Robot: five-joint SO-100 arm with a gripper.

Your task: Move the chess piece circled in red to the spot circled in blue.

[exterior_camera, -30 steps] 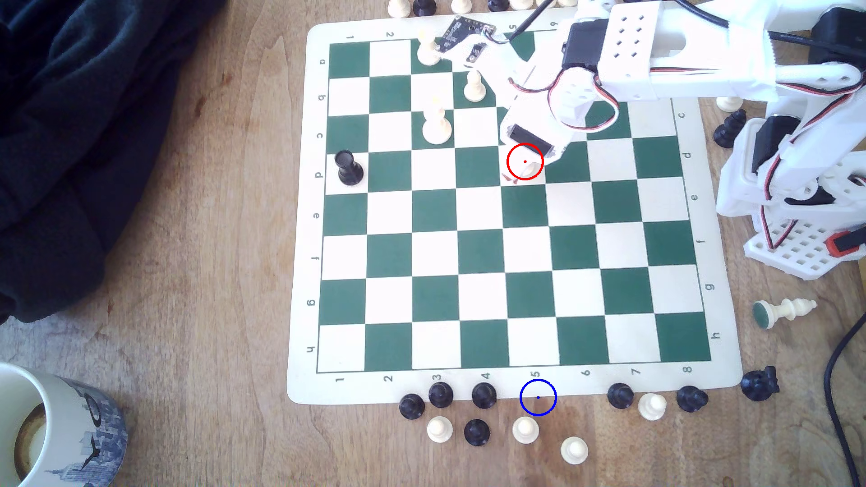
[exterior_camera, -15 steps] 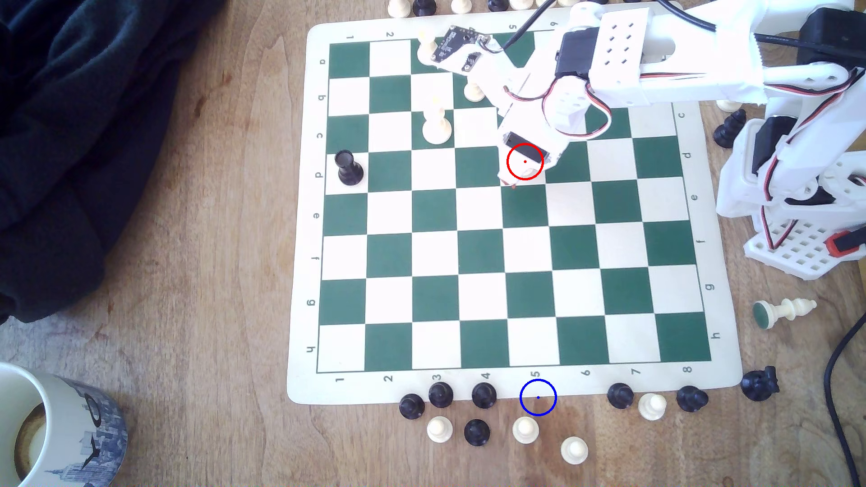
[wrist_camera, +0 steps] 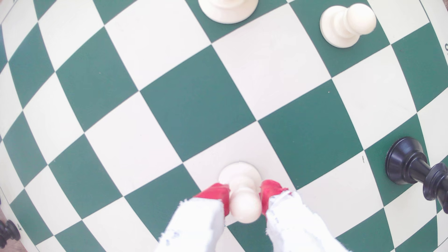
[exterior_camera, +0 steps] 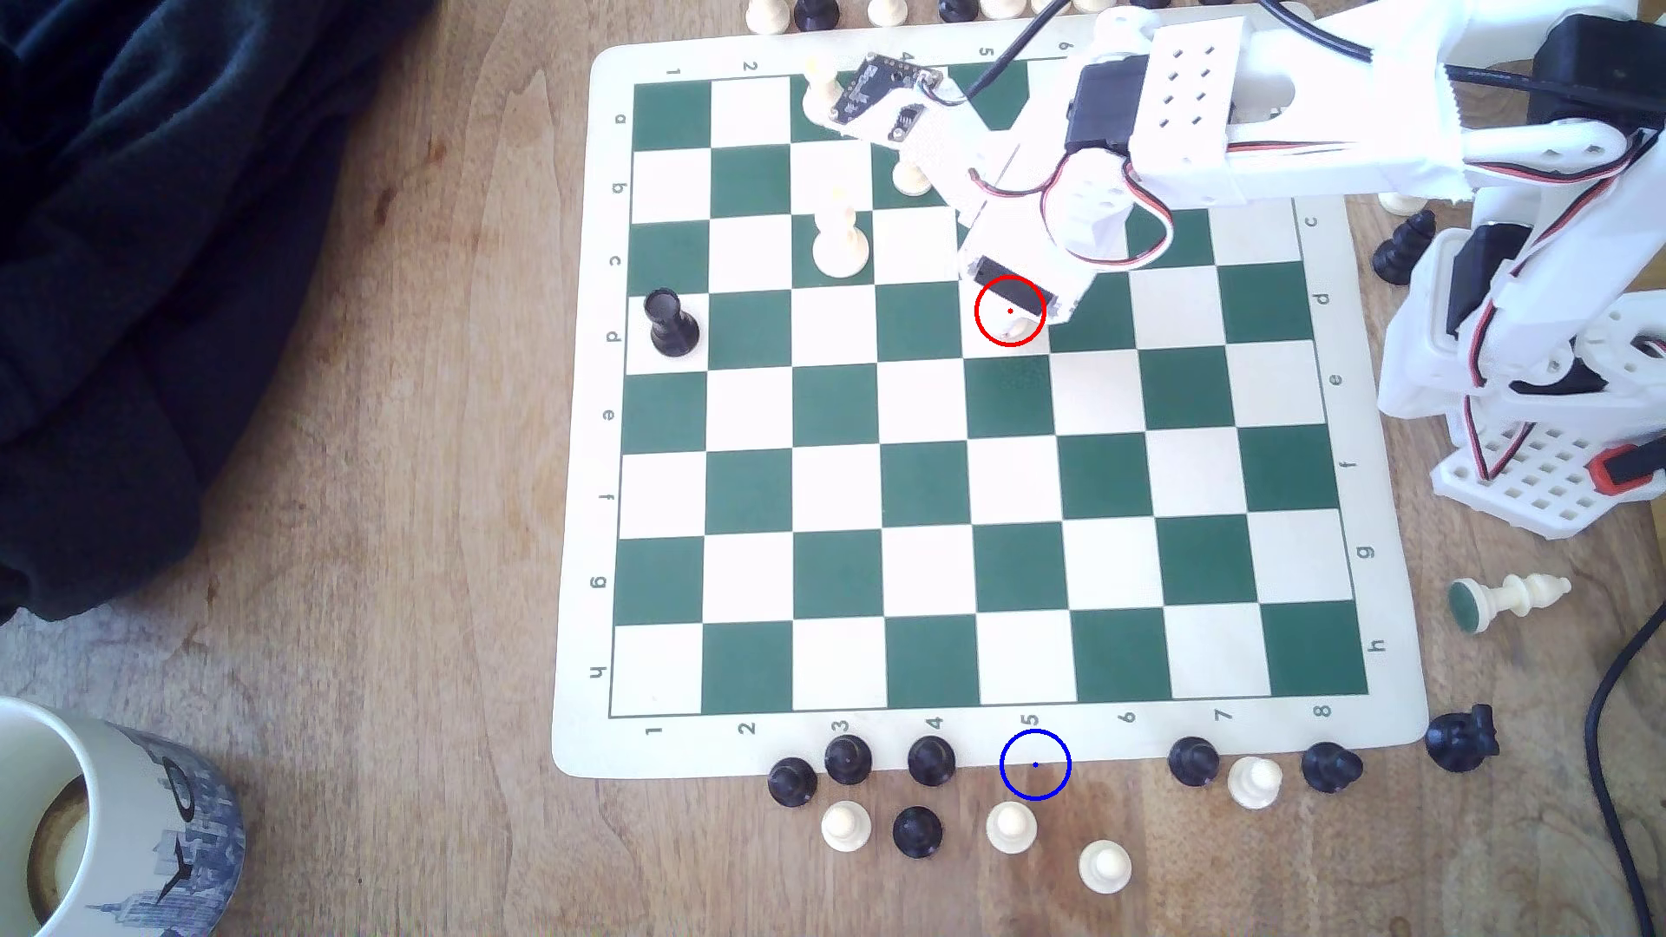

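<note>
The chess piece [wrist_camera: 240,175], a small cream pawn, stands on a white square of the green-and-white board [exterior_camera: 929,486]. My gripper [wrist_camera: 244,193] is shut on it, and the red pads [wrist_camera: 217,193] press its neck from both sides. In the exterior view the red ring sits over the pawn [exterior_camera: 1014,333], which is mostly covered by the gripper [exterior_camera: 1010,326] and the arm above it. The spot circled in blue [exterior_camera: 1035,764] lies on the board's near border below column 5, with nothing inside it.
Black pawns [exterior_camera: 931,759] and cream pawns [exterior_camera: 1010,827] stand close around the blue ring. On the board are a tall cream piece [exterior_camera: 840,243], a cream pawn [exterior_camera: 912,178] and a black piece [exterior_camera: 672,322]. A mug [exterior_camera: 90,811] sits at the exterior view's lower left.
The red fingertips that showed beside the pawn a second ago have closed in under the gripper body. The wrist has shifted slightly to the exterior view's left. The pawn stays in the red ring.
</note>
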